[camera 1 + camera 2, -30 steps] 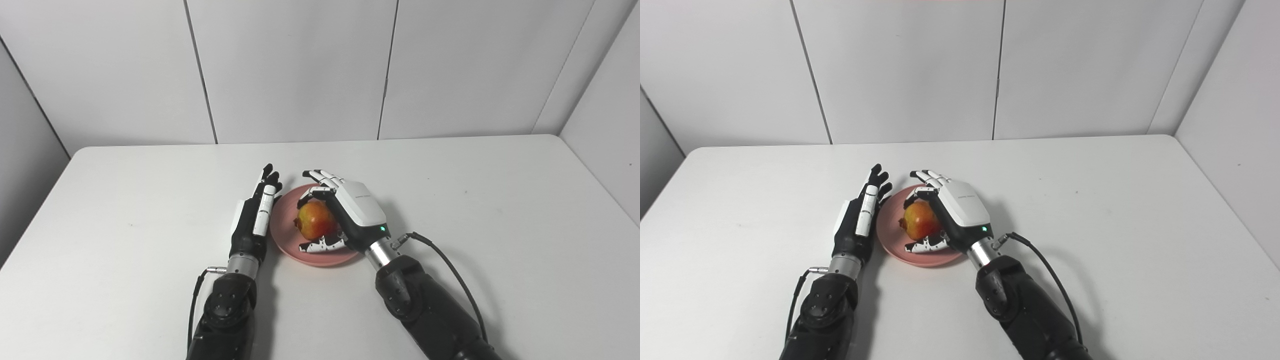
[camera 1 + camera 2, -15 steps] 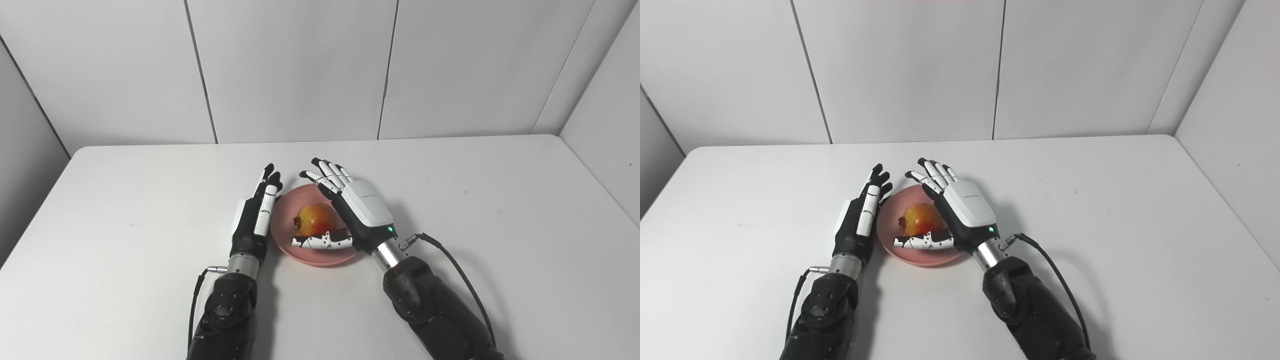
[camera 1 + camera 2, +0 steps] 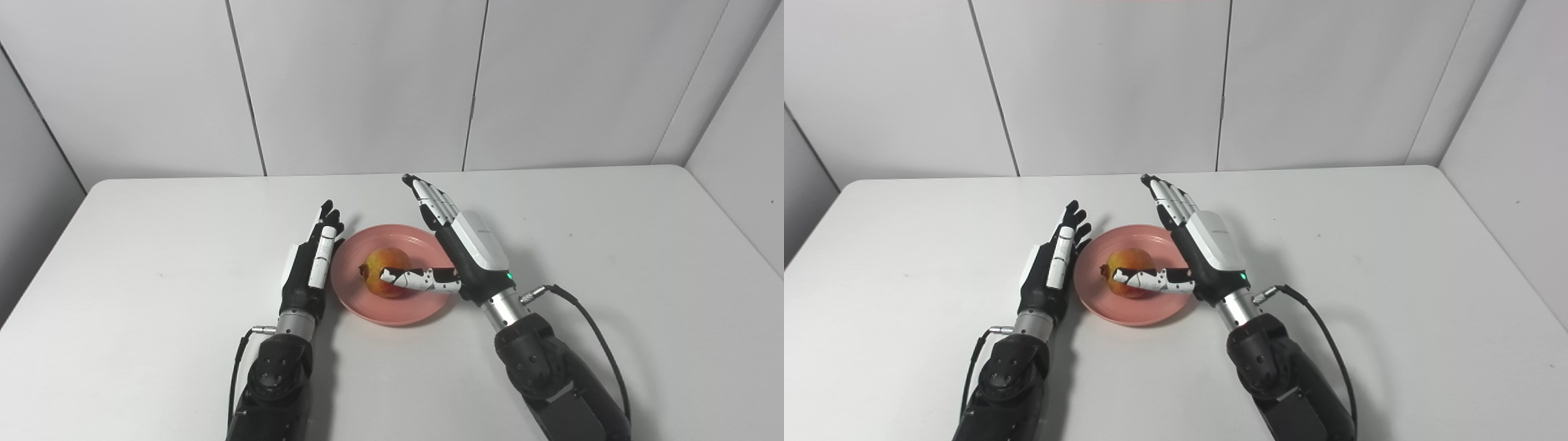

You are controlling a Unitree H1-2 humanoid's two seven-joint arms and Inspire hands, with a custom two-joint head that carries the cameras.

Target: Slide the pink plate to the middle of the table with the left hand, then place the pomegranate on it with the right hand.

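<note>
The pink plate (image 3: 409,310) lies near the middle of the white table, and the red-yellow pomegranate (image 3: 381,274) rests on it. My right hand (image 3: 468,251) stands open at the plate's right edge, fingers stretched toward the far wall. Its thumb reaches left across the front of the fruit. My left hand (image 3: 311,264) is open, set on edge with straight fingers right against the plate's left rim. In the right eye view the pomegranate (image 3: 1127,262) sits between the left hand (image 3: 1051,267) and the right hand (image 3: 1209,248).
The white table (image 3: 612,245) is bordered by grey wall panels behind and to the right. A black cable (image 3: 588,318) loops from my right wrist over the table.
My right hand has let go of the pomegranate, spread its fingers and drawn back to the right and upward. The fruit stays on the plate. My left hand has not moved.
</note>
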